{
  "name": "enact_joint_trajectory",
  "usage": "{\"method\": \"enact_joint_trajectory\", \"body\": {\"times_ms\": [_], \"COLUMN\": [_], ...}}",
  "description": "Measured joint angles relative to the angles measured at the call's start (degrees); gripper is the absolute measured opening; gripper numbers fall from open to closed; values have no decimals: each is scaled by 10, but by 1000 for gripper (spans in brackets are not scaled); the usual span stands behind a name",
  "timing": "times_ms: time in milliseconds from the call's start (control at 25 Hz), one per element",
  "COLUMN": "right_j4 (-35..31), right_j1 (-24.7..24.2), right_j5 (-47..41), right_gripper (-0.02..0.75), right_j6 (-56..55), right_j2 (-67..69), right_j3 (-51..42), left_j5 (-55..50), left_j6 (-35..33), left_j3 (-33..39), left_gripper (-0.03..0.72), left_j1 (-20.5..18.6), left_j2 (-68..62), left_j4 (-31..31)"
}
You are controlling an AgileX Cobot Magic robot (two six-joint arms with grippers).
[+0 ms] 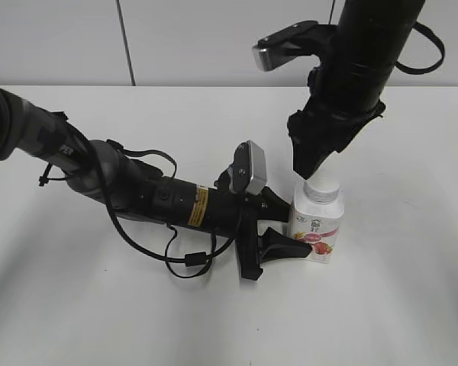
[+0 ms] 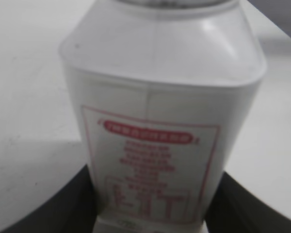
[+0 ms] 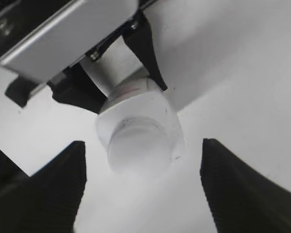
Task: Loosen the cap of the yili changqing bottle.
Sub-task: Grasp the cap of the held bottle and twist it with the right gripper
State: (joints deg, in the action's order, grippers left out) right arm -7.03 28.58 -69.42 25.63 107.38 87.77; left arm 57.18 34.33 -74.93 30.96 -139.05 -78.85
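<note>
The yili changqing bottle (image 1: 317, 229) stands upright on the white table, white with a pink-red fruit label. Its white cap (image 1: 323, 187) sits on the neck. My left gripper (image 1: 284, 229) is shut on the bottle's lower body from the left; in the left wrist view the bottle (image 2: 160, 121) fills the frame between the dark fingers (image 2: 150, 213). My right gripper (image 1: 309, 169) hangs directly above the cap, pointing down, and is open. In the right wrist view the cap (image 3: 138, 145) lies between and beyond the spread fingers (image 3: 143, 189), untouched.
The white table (image 1: 397, 305) stretches all round the bottle. The left arm (image 1: 137, 191) with its cables lies low across the table's left half. A pale wall stands behind the far edge.
</note>
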Motion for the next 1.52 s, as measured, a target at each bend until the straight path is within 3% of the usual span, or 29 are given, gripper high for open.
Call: {"method": "enact_joint_trajectory", "body": {"times_ms": [160,320,760,1280,1520], "right_j4": [19,33,4,-6,7], "right_j1": [0,0,0,0,0], "right_j5": [0,-1,6,59,42], "right_gripper": [575,575,523,473,386], "right_j6": [-256,-359,-400,-402,-402], "right_j2": [0,-3,-4,-4,-4], "right_j3": [0,0,-65,-69,-69], "left_j5": [-1,-1,-2,-2,-2], "left_j6": [0,0,0,0,0], "left_j3": [0,-1,-1,-1,-1], "left_gripper": [393,391,391,391,390], "left_j1": [0,0,0,0,0], "left_j2": [0,0,0,0,0], "left_j4": [0,-1,-1,-2,-2]}}
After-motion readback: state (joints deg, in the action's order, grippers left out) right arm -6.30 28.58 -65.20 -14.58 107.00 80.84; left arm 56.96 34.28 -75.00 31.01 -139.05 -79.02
